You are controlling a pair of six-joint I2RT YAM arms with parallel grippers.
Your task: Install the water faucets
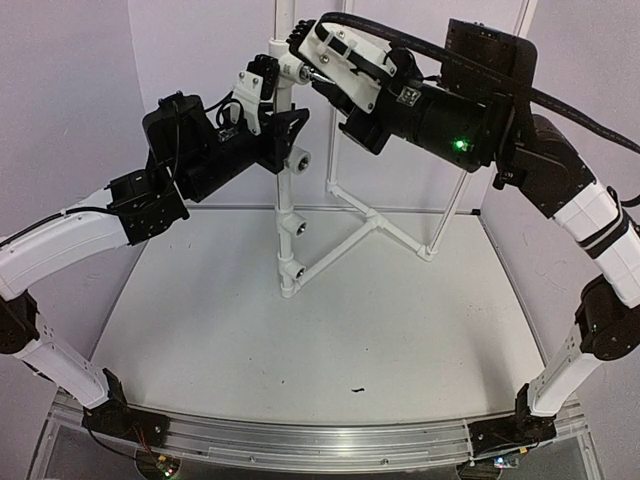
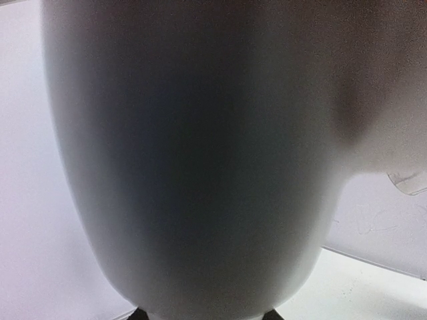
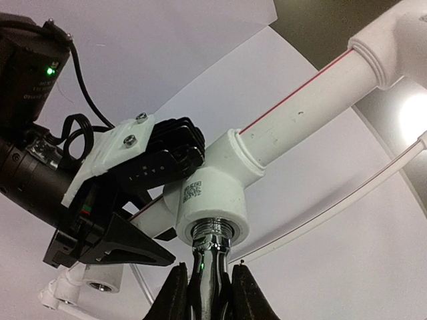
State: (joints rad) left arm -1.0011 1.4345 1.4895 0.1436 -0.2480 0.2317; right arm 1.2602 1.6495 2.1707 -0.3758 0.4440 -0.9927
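**Faucet at the top tee, both grippers closed**

Your right gripper (image 3: 209, 295) sits at the bottom centre of the right wrist view. Its two dark fingers (image 3: 175, 297) are closed on the chrome faucet (image 3: 212, 263), one on each side of its body. The faucet points up the frame, and its threaded stub meets the round opening of the white tee (image 3: 215, 200) below centre. You cannot tell how far the threads have gone in. The lever and the spout are out of view below the frame edge.

Left of centre in that view, your left gripper (image 3: 187, 157) reaches in from the left. Its black fingers are clamped on the pipe (image 3: 300, 117) right beside the tee. The pipe, with a thin red line along it, runs off to the upper right of the frame.

In the top view, both grippers meet at the upper centre, high on the upright pipe (image 1: 284, 195). The left gripper (image 1: 266, 82) comes in from the left and the right gripper (image 1: 299, 50) from the right, a little higher. The faucet is too small to pick out here. Lower on the pipe, three more tees (image 1: 298, 158) show dark round openings facing the right of the frame. Thin white braces (image 1: 372, 222) slope down to the table (image 1: 300, 340) on the right. A small dark speck (image 1: 357, 389) lies on the table in the lower centre.

The left wrist view is filled by a blurred, rounded white surface pressed close to the lens. Only two dark tips show, at the bottom edge.
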